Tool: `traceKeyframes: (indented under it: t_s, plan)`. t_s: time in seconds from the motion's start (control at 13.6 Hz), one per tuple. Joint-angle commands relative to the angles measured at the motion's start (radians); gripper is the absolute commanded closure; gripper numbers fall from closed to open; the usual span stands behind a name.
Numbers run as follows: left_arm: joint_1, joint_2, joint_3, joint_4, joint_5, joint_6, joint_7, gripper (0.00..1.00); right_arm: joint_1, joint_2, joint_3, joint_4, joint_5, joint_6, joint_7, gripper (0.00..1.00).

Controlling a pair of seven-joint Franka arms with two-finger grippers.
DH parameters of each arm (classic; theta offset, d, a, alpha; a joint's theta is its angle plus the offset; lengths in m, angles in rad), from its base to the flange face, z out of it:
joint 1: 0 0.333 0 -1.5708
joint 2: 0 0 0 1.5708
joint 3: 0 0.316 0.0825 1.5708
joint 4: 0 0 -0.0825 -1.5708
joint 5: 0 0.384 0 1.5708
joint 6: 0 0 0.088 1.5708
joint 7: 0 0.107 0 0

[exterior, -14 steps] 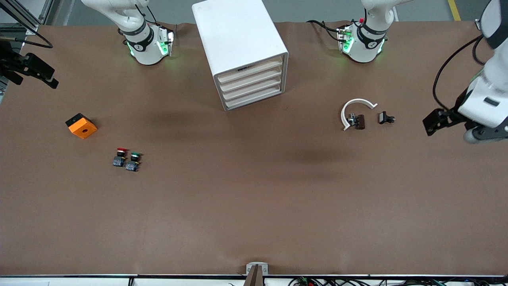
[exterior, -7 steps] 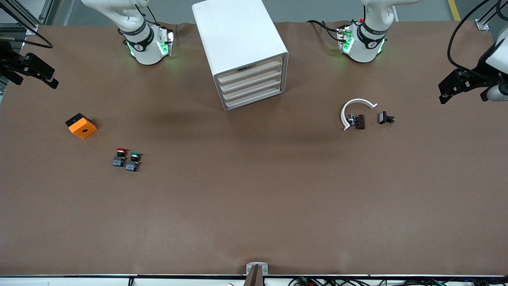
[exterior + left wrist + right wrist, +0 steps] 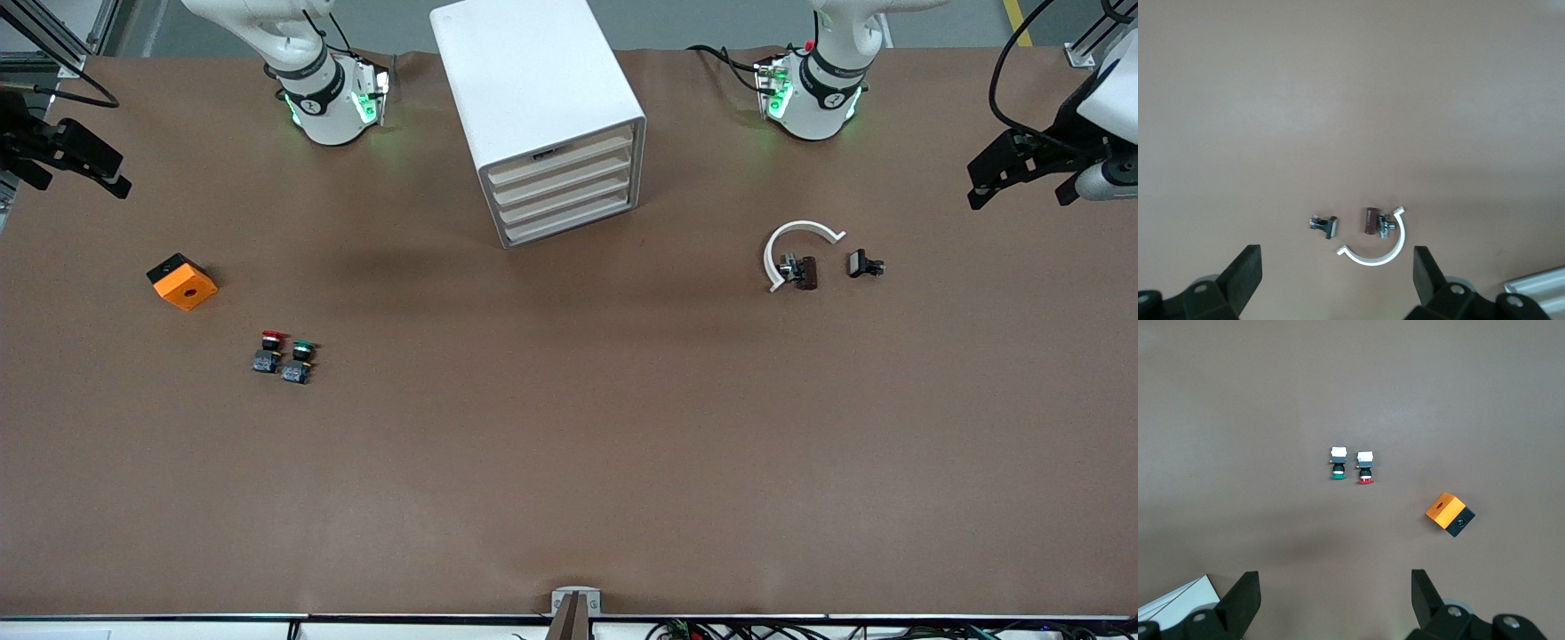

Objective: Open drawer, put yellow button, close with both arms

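The white cabinet stands between the two arm bases, and all of its cream fronts are flush. Its uppermost drawer is shut. The yellow button is out of view in every frame. My left gripper hangs open and empty over the table's edge at the left arm's end; in the left wrist view its fingers frame the white curved clamp, the brown piece and the black clip on the table. My right gripper is open and empty over the edge at the right arm's end, its fingers spread wide in the right wrist view.
A red-capped button and a green-capped button lie side by side toward the right arm's end, with an orange box beside them. A white curved clamp, a brown piece and a black clip lie toward the left arm's end.
The left arm has swung its gripper away from the front camera and up along the table's end. The right arm and everything on the table have stayed still.
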State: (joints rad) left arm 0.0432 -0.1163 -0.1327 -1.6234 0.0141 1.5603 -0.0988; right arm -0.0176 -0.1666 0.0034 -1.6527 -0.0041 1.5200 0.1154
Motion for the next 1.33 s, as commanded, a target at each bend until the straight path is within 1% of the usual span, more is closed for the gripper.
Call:
traceKeyframes:
  t_s: [0.0, 0.29, 0.44, 0.59, 0.74, 1.11, 1.25]
  plan:
    - [-0.002, -0.026, 0.01, -0.026, -0.031, -0.009, 0.016, 0.0, 0.005, 0.012, 0.0, 0.022, -0.005, -0.006, 0.004, 0.0]
    - [0.021, -0.02, 0.01, -0.044, -0.032, -0.008, 0.014, 0.0, 0.005, 0.012, 0.0, 0.022, -0.005, -0.006, 0.006, 0.0]
    - [0.026, -0.01, 0.011, -0.036, -0.032, -0.008, 0.011, 0.0, 0.005, 0.015, 0.0, 0.022, -0.005, -0.006, 0.006, 0.0]
    - [0.026, 0.024, 0.011, -0.003, -0.029, -0.011, -0.001, 0.0, 0.005, 0.015, 0.0, 0.022, -0.005, -0.006, 0.006, 0.0]
    - [0.03, 0.03, 0.011, 0.016, -0.029, -0.017, -0.002, 0.0, 0.005, 0.015, 0.0, 0.022, -0.005, -0.006, 0.006, 0.0]
    - [0.026, 0.038, 0.01, 0.019, -0.025, -0.046, -0.004, 0.0, 0.005, 0.015, 0.0, 0.022, -0.007, -0.006, 0.004, 0.0]
    - [0.026, 0.044, 0.01, 0.034, -0.025, -0.048, -0.007, 0.0, 0.005, 0.016, 0.0, 0.022, -0.007, -0.006, 0.004, 0.0]
